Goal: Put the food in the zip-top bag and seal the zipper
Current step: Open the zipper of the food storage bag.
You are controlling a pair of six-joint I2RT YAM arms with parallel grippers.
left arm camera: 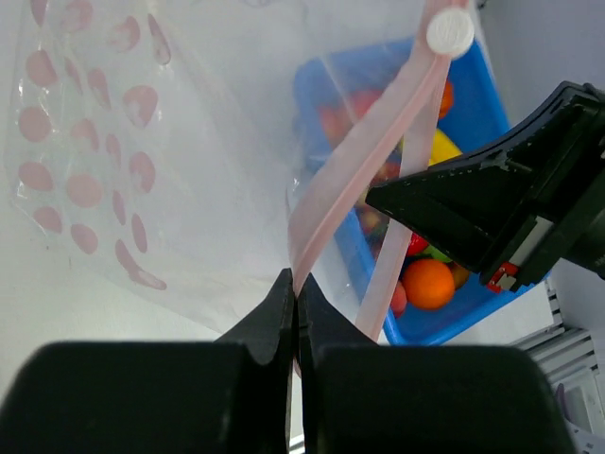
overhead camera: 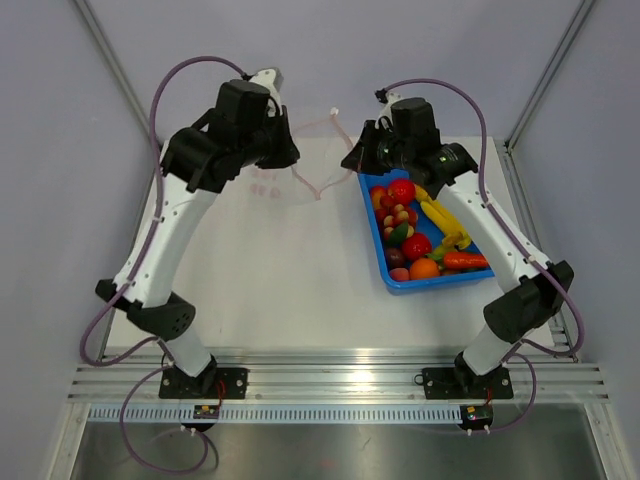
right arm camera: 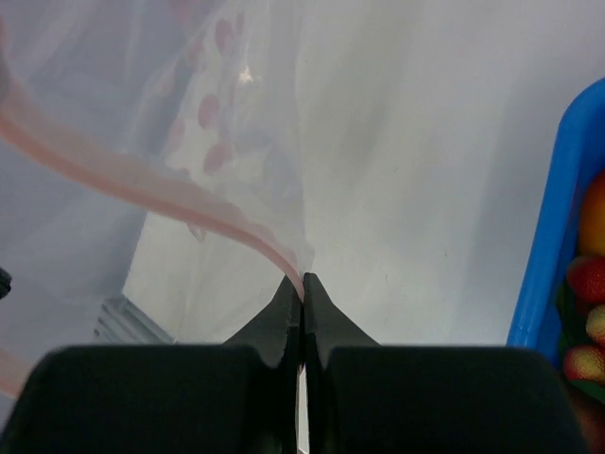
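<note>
The zip-top bag (overhead camera: 312,158) hangs between both arms at the back of the table, clear with pink dots (left arm camera: 85,189). My left gripper (left arm camera: 296,280) is shut on its pink zipper (left arm camera: 364,142), a little below the white slider (left arm camera: 450,31). My right gripper (right arm camera: 302,284) is shut on the other lip's pink strip (right arm camera: 142,180). In the top view the left gripper (overhead camera: 288,150) and right gripper (overhead camera: 356,155) hold the mouth apart. The food (overhead camera: 415,235) lies in the blue tray (overhead camera: 440,283); some red fruit shows through the bag.
The blue tray stands to the right of the bag, under the right arm; its wall (right arm camera: 553,227) is close to my right jaws. Grey walls and metal posts (overhead camera: 110,60) close in the back and sides.
</note>
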